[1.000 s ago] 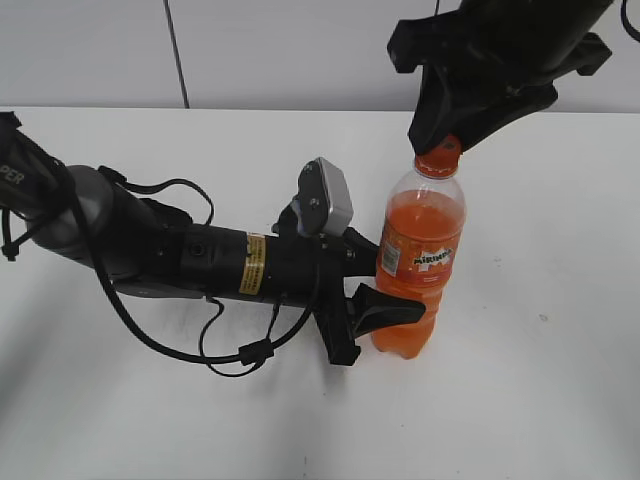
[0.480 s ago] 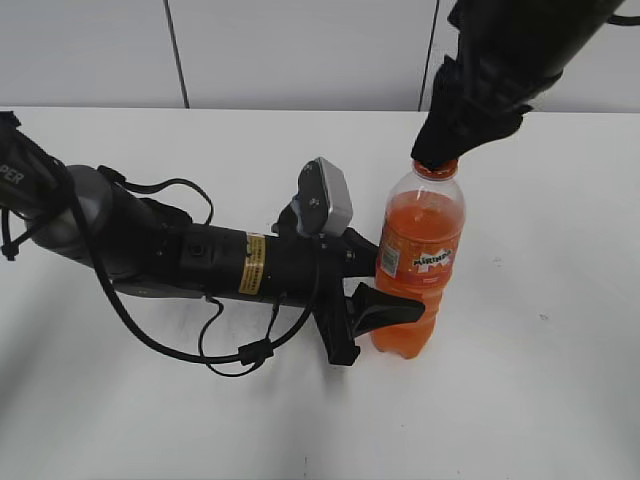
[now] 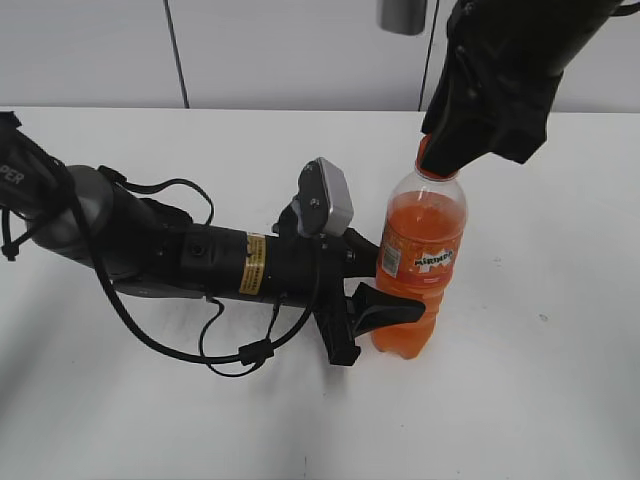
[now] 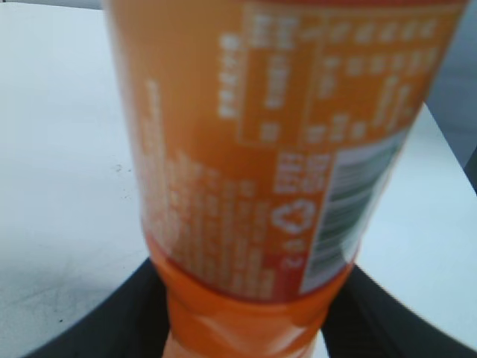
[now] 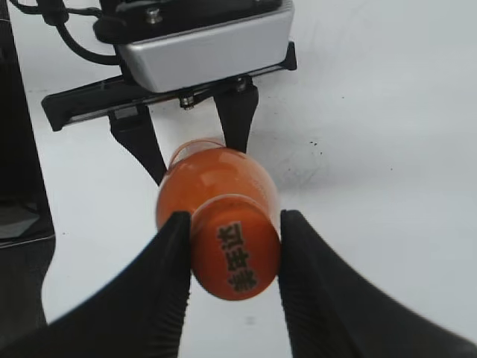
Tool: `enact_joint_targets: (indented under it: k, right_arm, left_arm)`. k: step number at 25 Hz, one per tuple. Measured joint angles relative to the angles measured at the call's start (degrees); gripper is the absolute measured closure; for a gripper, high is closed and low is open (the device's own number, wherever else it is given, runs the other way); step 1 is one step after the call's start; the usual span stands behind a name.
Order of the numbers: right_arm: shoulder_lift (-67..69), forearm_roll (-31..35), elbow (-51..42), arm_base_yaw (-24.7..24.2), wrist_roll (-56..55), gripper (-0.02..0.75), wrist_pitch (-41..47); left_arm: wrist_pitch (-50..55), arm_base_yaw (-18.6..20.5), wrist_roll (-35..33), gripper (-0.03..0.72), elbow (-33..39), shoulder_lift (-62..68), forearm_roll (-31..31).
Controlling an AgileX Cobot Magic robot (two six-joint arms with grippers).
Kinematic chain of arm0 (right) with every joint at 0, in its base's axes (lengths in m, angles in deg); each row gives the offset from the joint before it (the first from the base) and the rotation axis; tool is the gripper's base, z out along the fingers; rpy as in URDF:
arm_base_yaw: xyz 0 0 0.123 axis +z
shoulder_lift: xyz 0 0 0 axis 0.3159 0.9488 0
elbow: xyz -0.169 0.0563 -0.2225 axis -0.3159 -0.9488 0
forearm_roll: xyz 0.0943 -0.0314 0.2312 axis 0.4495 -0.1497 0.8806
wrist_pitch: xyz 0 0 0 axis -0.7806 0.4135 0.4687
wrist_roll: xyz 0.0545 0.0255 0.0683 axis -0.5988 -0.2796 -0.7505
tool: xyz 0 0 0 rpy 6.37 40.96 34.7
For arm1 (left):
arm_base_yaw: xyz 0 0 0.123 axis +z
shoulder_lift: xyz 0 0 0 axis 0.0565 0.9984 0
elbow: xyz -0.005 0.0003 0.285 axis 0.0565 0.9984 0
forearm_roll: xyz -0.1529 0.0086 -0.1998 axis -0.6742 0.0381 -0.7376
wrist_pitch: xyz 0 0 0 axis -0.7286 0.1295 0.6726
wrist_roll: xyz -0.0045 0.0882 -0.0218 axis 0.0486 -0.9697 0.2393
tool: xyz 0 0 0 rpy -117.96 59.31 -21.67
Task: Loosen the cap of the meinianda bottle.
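Note:
The meinianda bottle point(image 3: 420, 265) stands upright on the white table, full of orange drink, with its Mirinda label facing the camera. My left gripper point(image 3: 378, 300) is shut on the bottle's lower body from the left; the left wrist view is filled by the blurred label point(image 4: 283, 149). My right gripper point(image 3: 440, 160) comes down from above and is shut on the orange cap point(image 5: 235, 253), a finger pressed on each side. In the exterior view the cap is almost wholly hidden by that gripper.
The left arm point(image 3: 180, 255) lies low across the table with loose cables point(image 3: 240, 350) beside it. The white table point(image 3: 540, 380) stretches to the right and front of the bottle. A pale wall stands behind.
My right gripper has turned about the bottle's top and now covers the cap more fully. The bottle and the left gripper have stayed in place.

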Motion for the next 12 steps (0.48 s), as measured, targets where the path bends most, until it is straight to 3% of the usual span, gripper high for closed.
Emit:
enact_joint_targets:
  k: [4, 9, 12]
  right_arm:
    - [0.72, -0.45, 1.16, 0.00, -7.56, 0.393, 1.09]
    - [-0.07, 2.30, 1.66, 0.00, -11.73, 0.195, 1.41]
    - [-2.28, 2.57, 1.66, 0.00, -16.56, 0.167, 1.49]
  left_arm:
    - [0.00, 0.00, 0.00, 0.325, 0.00, 0.00, -0.05]
    - [0.13, 0.00, 0.00, 0.325, 0.00, -0.07, -0.05]
    - [0.13, 0.00, 0.00, 0.325, 0.00, -0.07, -0.05]
